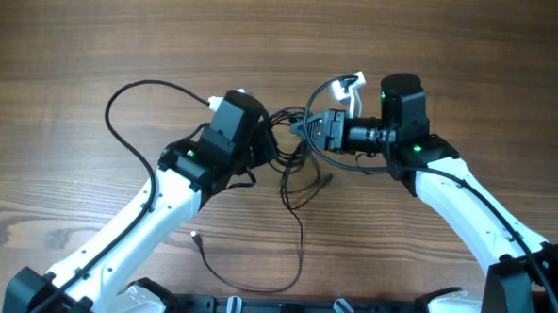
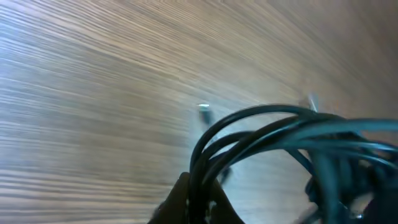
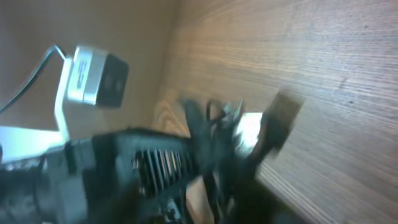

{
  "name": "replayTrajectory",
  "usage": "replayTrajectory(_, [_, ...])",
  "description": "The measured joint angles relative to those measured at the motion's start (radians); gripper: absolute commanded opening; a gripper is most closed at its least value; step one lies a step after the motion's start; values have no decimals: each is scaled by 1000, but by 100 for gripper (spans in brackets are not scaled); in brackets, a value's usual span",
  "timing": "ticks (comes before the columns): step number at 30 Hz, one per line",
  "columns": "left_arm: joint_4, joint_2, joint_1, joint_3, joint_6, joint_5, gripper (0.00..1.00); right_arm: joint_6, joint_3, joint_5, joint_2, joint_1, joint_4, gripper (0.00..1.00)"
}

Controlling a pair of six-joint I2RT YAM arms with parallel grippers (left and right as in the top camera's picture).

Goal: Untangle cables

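The cables are thin dark cords knotted together between my two grippers at the table's middle. My left arm's camera cable loops far left. One strand trails toward the front and ends in a small plug. My left gripper is shut on a bunch of strands, and in its wrist view the fingers pinch the cables, which arch up and to the right. My right gripper faces it from the right at the tangle. Its view is blurred, but its jaws stand apart with bare wood and a thin strand between them.
The wooden table is bare around the tangle. Two tiny metal plug ends lie on the wood beyond the held loop. The left arm's wrist camera shows close in the right wrist view. Both arm bases stand at the front edge.
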Motion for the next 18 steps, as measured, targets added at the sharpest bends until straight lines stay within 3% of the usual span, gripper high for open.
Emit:
replayTrajectory(5, [-14, 0, 42, 0, 5, -58, 4, -157, 0, 112, 0, 0, -152, 98])
replayTrajectory(10, [-24, -15, 70, 0, 8, -90, 4, -231, 0, 187, 0, 0, -185, 74])
replayTrajectory(18, [-10, -21, 71, 0, 83, -97, 4, -315, 0, 158, 0, 2, -85, 72])
